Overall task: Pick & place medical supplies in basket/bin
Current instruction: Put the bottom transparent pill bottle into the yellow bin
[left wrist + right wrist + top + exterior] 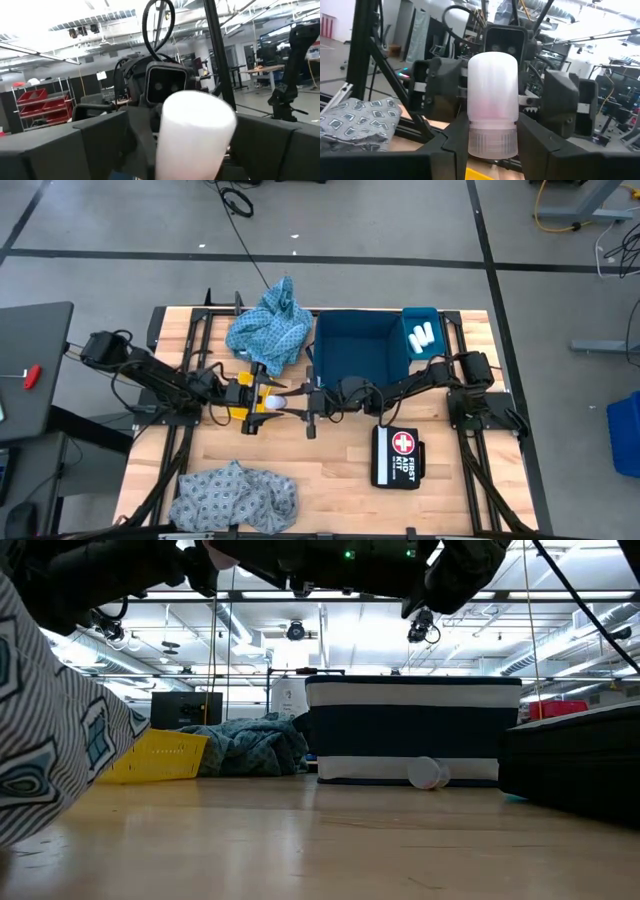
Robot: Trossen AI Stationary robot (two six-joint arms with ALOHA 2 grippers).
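A small white cylinder with a ribbed cap end (492, 107) is held in the air over the table's middle (273, 394), between both grippers. My left gripper (262, 397) comes from the left and my right gripper (300, 406) from the right; the right is shut on it, the left is still open and closing. One light-blue patterned cloth (268, 330) lies heaped at the far edge against the blue bin (360, 320). The other cloth (235, 496) lies at the near edge. Several white rolls (422, 334) lie in a small teal tray. One small roll (428, 773) lies on the table before the bin. My left gripper has the cylinder's plain white body (195, 125) between its two fingers, which come level from the table's left. The cylinder is clear of the table. My right gripper pinches the ribbed cap end (492, 142) between its two fingers (451, 150), coming level from the table's right.
A black first aid kit (397, 457) lies at the near right. A yellow perforated object (160, 755) sits on the table under my left arm. Bare wood lies between the kit and the near cloth.
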